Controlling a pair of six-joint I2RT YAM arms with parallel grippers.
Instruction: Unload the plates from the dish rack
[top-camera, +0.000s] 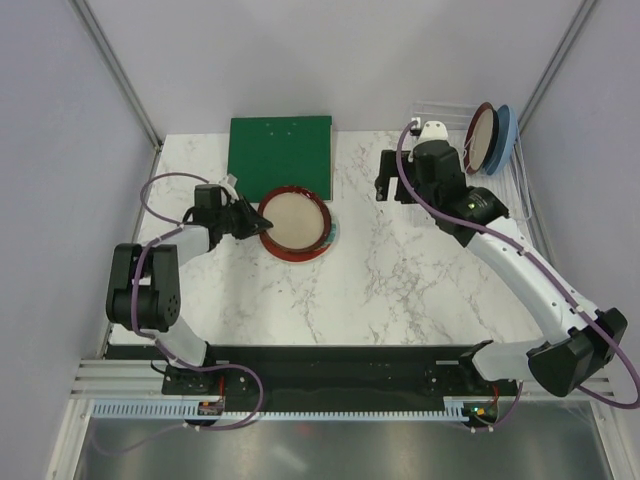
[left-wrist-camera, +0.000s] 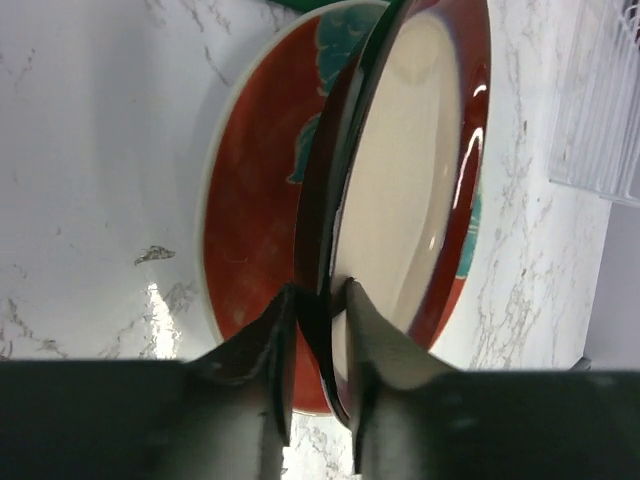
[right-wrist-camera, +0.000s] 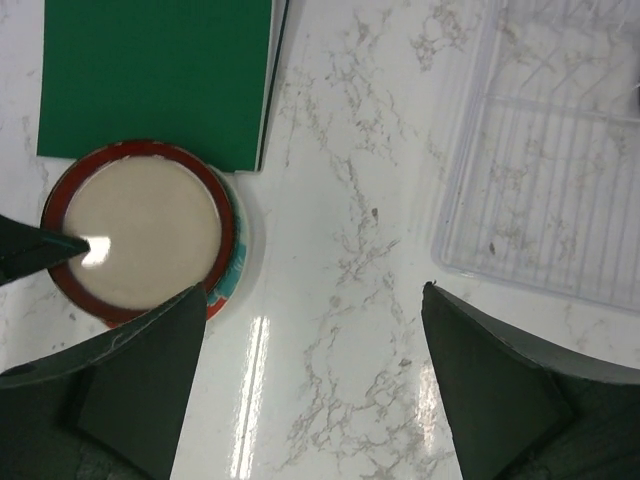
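Blue, black and red-rimmed plates (top-camera: 484, 137) are standing on edge in the dish rack (right-wrist-camera: 560, 200), right of your gaping, empty right pincer (right-wrist-camera: 312, 295), while your left pincer (left-wrist-camera: 318, 292) is pinching the beige-centred plate (left-wrist-camera: 400, 180).

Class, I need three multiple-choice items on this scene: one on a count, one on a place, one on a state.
1. Plates standing in the rack: A one; B two; C three.
2. The lying beige plate rests: A on the patterned plate; B in the rack; C between the right fingers.
3. The right fingers are: A shut on a plate; B shut on the rack; C open, empty.
Key: C, a red-rimmed plate, a black plate and a blue plate stand there; A, the patterned rim shows beneath it; C, a wide gap holds nothing.
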